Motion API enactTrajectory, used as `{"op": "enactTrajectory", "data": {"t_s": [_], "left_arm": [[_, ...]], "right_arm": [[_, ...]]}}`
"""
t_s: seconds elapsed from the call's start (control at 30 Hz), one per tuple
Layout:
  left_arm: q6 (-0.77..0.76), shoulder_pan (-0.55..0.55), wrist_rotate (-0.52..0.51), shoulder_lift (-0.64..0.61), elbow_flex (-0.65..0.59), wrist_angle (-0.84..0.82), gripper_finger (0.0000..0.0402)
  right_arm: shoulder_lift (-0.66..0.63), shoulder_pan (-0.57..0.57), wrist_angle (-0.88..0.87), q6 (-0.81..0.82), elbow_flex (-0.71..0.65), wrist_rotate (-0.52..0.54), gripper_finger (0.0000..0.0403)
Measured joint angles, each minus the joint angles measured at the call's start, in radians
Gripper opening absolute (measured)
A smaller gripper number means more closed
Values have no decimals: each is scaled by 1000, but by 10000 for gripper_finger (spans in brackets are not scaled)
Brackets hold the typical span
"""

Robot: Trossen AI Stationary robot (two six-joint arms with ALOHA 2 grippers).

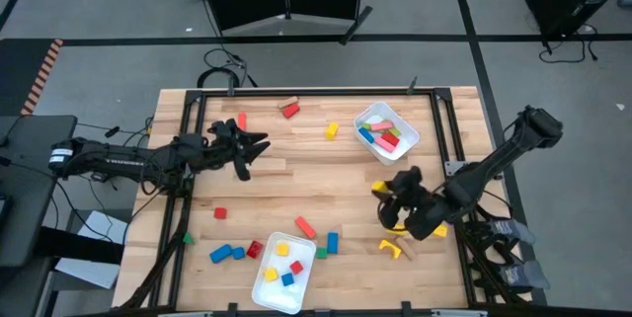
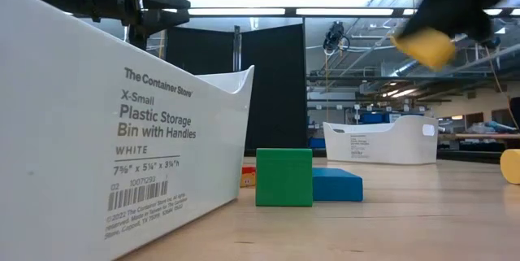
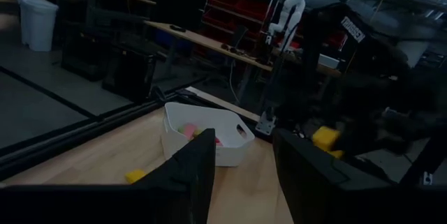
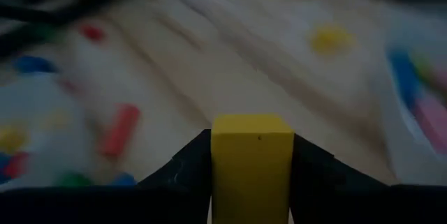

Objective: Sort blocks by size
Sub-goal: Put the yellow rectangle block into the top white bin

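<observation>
My right gripper (image 1: 387,197) is shut on a yellow block (image 1: 380,188) above the table's right half, between the two white trays. The low view shows the block (image 2: 422,47) lifted high. My left gripper (image 1: 247,149) hovers open and empty over the far left of the table; its fingers show in the left wrist view (image 3: 241,175). Loose blocks lie flat on the table: red ones (image 1: 289,110), a yellow cube (image 1: 332,130), a red bar (image 1: 305,227), blue blocks (image 1: 227,253), and a yellow arch (image 1: 395,248). My right gripper pinches the yellow block's two opposite sides (image 4: 218,168) between its two fingers (image 4: 188,168). One end of the block (image 4: 251,130) juts forward past the fingertips. The block is lifted clear of the table (image 2: 422,47).
The far right tray (image 1: 387,131) holds longer blocks in blue, red, pink and green. The near tray (image 1: 284,273) holds small yellow, red and blue cubes. A green cube (image 2: 283,177) and a blue block (image 2: 335,184) lie beside the near tray. Bare wood lies at the table's middle.
</observation>
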Motion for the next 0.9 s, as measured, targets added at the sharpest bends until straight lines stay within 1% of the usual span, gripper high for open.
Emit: {"op": "enactTrajectory", "data": {"t_s": [0.07, 0.13, 0.2, 0.27, 0.5, 0.73, 0.9], "left_arm": [[-7, 13, -1, 0, 0, 1, 152], [-17, 29, -2, 0, 0, 2, 152], [-30, 45, -2, 0, 0, 2, 152], [-33, 55, -3, 0, 0, 2, 152], [-54, 60, -3, 0, 0, -4, 152], [-82, 60, -3, 0, 0, 5, 152], [-110, 59, -3, 0, 0, 7, 152]], "right_arm": [[-20, -13, 154, -238, 0, 4, 143], [-35, -32, 291, -436, 1, -31, 143], [-45, -57, 383, -577, 1, -82, 143], [-52, -86, 440, -672, 1, -133, 143], [-55, -210, 553, -883, 1, -367, 143], [-54, -314, 645, -1074, 0, -539, 143], [-54, -374, 832, -1159, -62, -653, 143]]}}
